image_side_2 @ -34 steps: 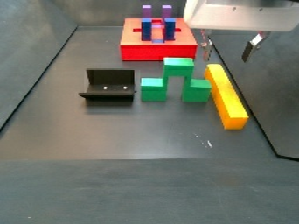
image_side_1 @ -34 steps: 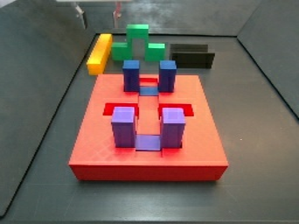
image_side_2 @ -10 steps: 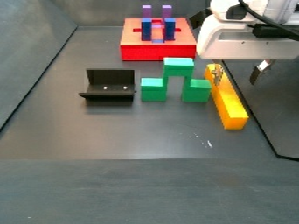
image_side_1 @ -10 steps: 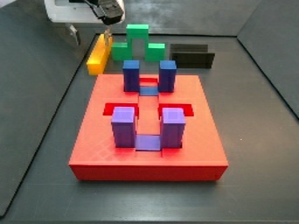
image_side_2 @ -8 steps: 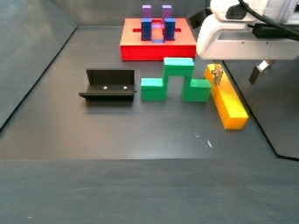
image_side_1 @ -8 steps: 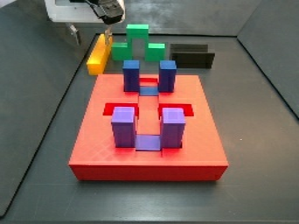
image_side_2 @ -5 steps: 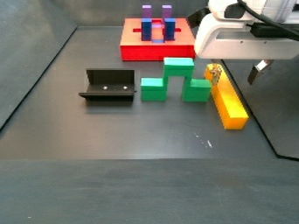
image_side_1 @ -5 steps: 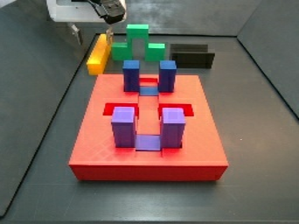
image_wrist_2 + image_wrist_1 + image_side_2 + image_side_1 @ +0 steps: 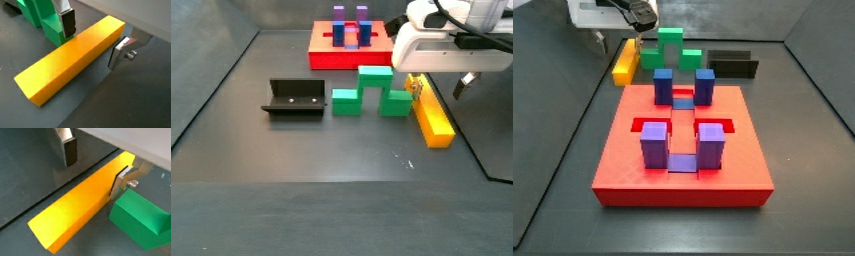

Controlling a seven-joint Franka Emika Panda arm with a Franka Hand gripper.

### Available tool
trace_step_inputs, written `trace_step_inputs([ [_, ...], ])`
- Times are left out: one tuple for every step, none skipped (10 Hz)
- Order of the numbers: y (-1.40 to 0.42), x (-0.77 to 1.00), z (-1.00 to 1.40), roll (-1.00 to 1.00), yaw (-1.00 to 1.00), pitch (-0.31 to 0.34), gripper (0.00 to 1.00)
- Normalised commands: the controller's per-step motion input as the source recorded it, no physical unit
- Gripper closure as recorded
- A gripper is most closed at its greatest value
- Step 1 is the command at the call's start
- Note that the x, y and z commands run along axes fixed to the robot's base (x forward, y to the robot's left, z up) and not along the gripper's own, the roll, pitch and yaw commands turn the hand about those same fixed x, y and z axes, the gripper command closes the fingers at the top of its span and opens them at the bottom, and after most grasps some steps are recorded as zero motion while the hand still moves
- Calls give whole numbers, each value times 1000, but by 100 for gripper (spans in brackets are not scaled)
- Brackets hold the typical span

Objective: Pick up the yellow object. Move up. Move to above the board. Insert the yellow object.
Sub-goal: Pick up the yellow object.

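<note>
Gripper (image 9: 93, 39) straddles the yellow object (image 9: 70, 60) around its middle, jaws wide, nothing held. Lower squarely, clear the adjacent green block (image 9: 44, 20), then close across the bar's width.

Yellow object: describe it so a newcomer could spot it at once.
Start at the red board; the green stepped block lies just off it. The yellow object is the long plain bar lying flat beside that block, under the open gripper: the only yellow piece, unstepped.
</note>
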Motion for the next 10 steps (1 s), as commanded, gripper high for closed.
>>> trace_step_inputs([
  [34, 349, -14, 0, 0, 0, 0],
  [43, 343, -34, 0, 0, 0, 0],
  [9, 206, -74, 3, 0, 0, 0],
  [0, 123, -74, 23, 0, 0, 0],
  [0, 0, -63, 27, 0, 0, 0],
  [0, 0, -97, 26, 0, 0, 0],
  [0, -23, -237, 3, 0, -44, 0],
  [0, -37, -377, 0, 0, -91, 0],
  [0, -14, -329, 0, 0, -67, 0],
  [0, 0, -249, 21, 0, -43, 0],
])
